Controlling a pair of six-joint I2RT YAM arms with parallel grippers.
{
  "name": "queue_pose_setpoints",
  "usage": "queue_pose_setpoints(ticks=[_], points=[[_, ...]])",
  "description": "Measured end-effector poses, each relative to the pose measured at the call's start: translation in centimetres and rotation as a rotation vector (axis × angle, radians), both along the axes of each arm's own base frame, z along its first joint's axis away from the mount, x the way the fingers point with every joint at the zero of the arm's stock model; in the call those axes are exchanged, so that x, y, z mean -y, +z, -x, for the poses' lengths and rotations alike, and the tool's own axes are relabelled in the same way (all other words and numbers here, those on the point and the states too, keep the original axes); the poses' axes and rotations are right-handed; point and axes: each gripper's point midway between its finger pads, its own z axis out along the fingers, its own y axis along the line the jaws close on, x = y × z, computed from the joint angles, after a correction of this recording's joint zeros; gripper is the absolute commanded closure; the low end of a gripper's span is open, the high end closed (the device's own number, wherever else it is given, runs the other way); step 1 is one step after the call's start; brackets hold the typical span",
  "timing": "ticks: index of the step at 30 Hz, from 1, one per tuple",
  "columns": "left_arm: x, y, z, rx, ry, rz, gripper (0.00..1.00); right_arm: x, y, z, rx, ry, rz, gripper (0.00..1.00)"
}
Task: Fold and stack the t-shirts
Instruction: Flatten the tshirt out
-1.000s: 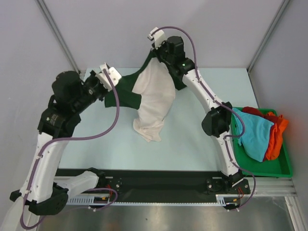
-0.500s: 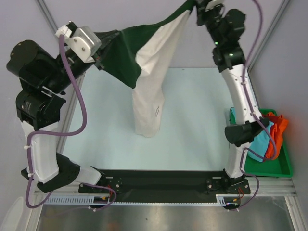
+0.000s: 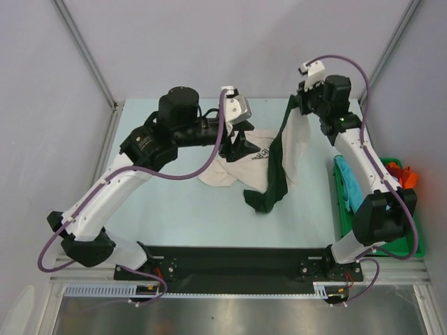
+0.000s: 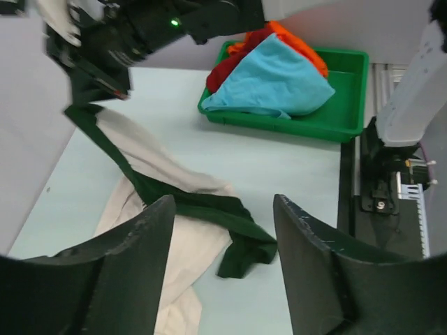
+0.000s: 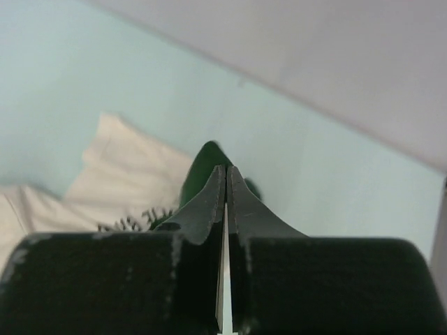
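Note:
The cream-white t-shirt (image 3: 234, 166) lies crumpled mid-table, its dark lettering facing up. One end of it rises beside its dark green part. That green part hangs as a twisted strand from my right gripper (image 3: 297, 106) and ends in a heap on the table. The right gripper (image 5: 225, 171) is shut, with green cloth (image 5: 204, 164) showing at its tips and cream cloth (image 5: 119, 160) below. My left gripper (image 3: 242, 145) hovers over the cream shirt. It is open (image 4: 223, 202) with nothing between its fingers, and the one shirt, green (image 4: 202, 206) and cream (image 4: 192, 255), lies beneath it.
A green tray (image 3: 413, 246) stands at the table's right edge, holding a blue cloth (image 3: 351, 190) and orange-red cloths (image 3: 408, 178). The left wrist view shows the same tray (image 4: 349, 127) and blue cloth (image 4: 272, 80). Grey walls close in the back and sides.
Both arms came down from a high spread. The left gripper let go of the cloth and opened. The shirt dropped onto the table, still hanging from the right gripper.

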Motion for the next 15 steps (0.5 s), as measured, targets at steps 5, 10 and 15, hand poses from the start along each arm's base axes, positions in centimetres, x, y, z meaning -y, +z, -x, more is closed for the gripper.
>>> queue_pose_setpoints(ticks=[5, 10, 15], points=[[-0.7, -2.4, -2.8, 0.035, 0.102, -0.030, 0.26, -0.1, -6.4, 1.2, -0.154, 0.015, 0.023, 1.00], [-4.1, -8.0, -9.0, -0.009, 0.266, -0.133, 0.34, -0.3, -5.6, 1.4, -0.133, 0.026, 0.018, 1.00], [-7.0, -18.0, -16.2, -0.229, 0.378, -0.275, 0.34, -0.4, -4.5, 1.5, -0.111, 0.033, 0.014, 1.00]])
